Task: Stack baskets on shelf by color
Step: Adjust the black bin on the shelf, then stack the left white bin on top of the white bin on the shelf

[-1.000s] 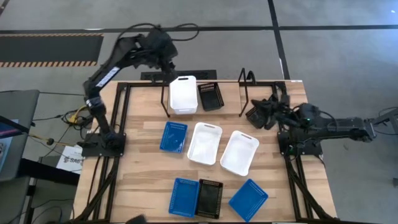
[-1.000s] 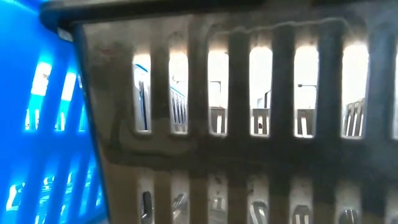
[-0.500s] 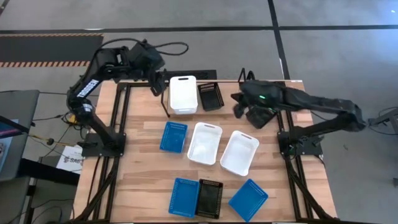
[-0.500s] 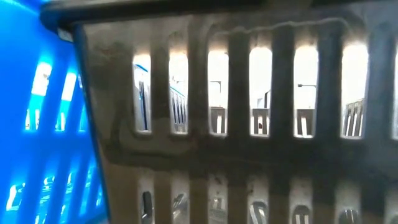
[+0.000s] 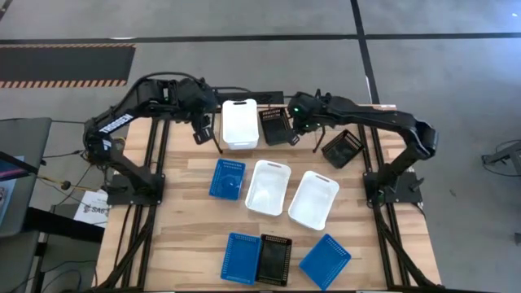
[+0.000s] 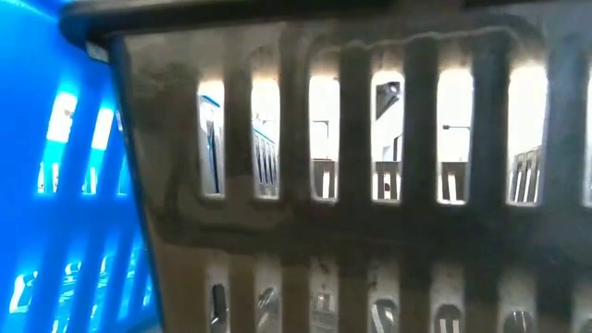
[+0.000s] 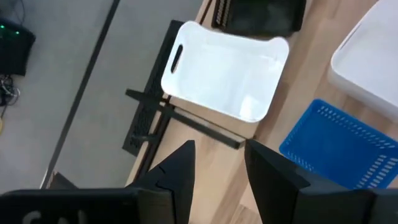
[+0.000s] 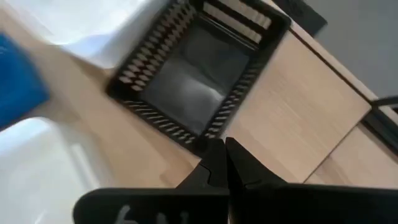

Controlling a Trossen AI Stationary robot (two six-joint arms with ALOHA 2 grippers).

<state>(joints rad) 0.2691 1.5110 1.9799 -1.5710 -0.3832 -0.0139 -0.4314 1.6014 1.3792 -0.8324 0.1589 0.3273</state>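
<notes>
The black wire shelf [image 5: 218, 137] stands at the table's far edge. On it rest a white basket [image 5: 240, 123] and, to its right, a black basket [image 5: 275, 125]. My left gripper [image 5: 200, 130] hovers open just left of the white basket [image 7: 224, 68], above the shelf's left end [image 7: 186, 119]. My right gripper [image 5: 297, 130] is shut and hangs by the right near corner of the black basket [image 8: 199, 68]; whether it touches that corner, I cannot tell. Another black basket [image 5: 343, 147] lies on the table, right of the shelf.
Mid-table lie a blue basket [image 5: 227, 179] and two white ones [image 5: 269, 187] [image 5: 314, 199]. Along the near edge sit a blue [image 5: 241, 258], a black [image 5: 274, 259] and a tilted blue basket [image 5: 326, 260]. The near black basket [image 6: 370, 166] and a blue basket [image 6: 55, 185] block the low view.
My left gripper has drawn back from above the white basket, going left and toward the near edge. My right arm has swung from the table's right side leftward to the shelf's black basket. A black basket now shows on the table where that gripper was.
</notes>
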